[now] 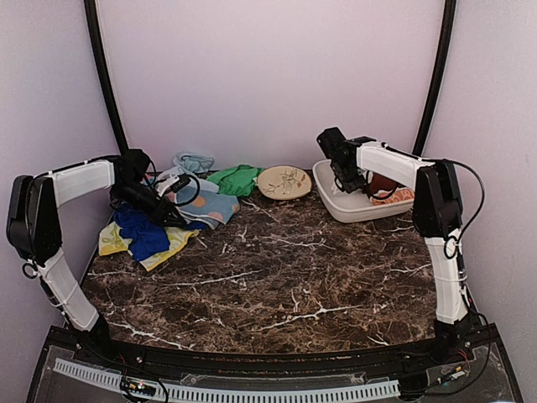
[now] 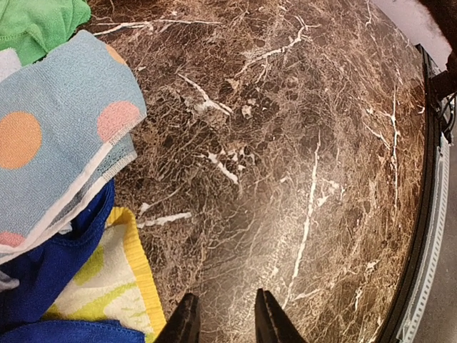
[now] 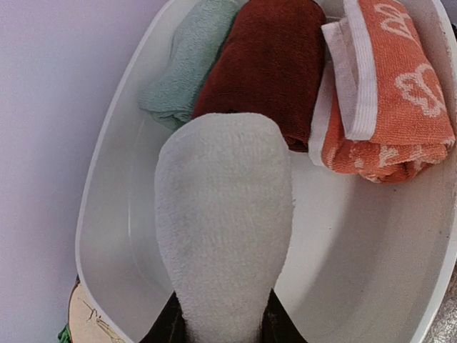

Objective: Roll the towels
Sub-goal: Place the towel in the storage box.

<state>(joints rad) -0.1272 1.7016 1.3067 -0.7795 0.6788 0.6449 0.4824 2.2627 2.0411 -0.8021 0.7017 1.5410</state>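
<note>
My right gripper (image 3: 221, 314) is shut on a rolled white towel (image 3: 221, 214), held over the white tub (image 3: 114, 236). In the tub lie rolled dark red (image 3: 268, 64), pale green (image 3: 186, 64) and orange patterned (image 3: 393, 93) towels. At the left of the table lies a loose pile: a light blue towel with orange dots (image 2: 57, 143), a green one (image 2: 36, 21), a blue one (image 2: 43, 271) and a yellow-edged one (image 2: 114, 279). My left gripper (image 2: 226, 294) hovers over bare marble beside that pile, open, with nothing between its fingers. From above, it (image 1: 178, 220) sits at the pile's right edge.
A round cream patterned plate (image 1: 284, 181) stands at the back, between the green towel (image 1: 235, 178) and the tub (image 1: 336, 201). Another pale blue cloth (image 1: 193, 159) lies against the back wall. Brown marble (image 1: 285, 269) spreads across the middle and front of the table.
</note>
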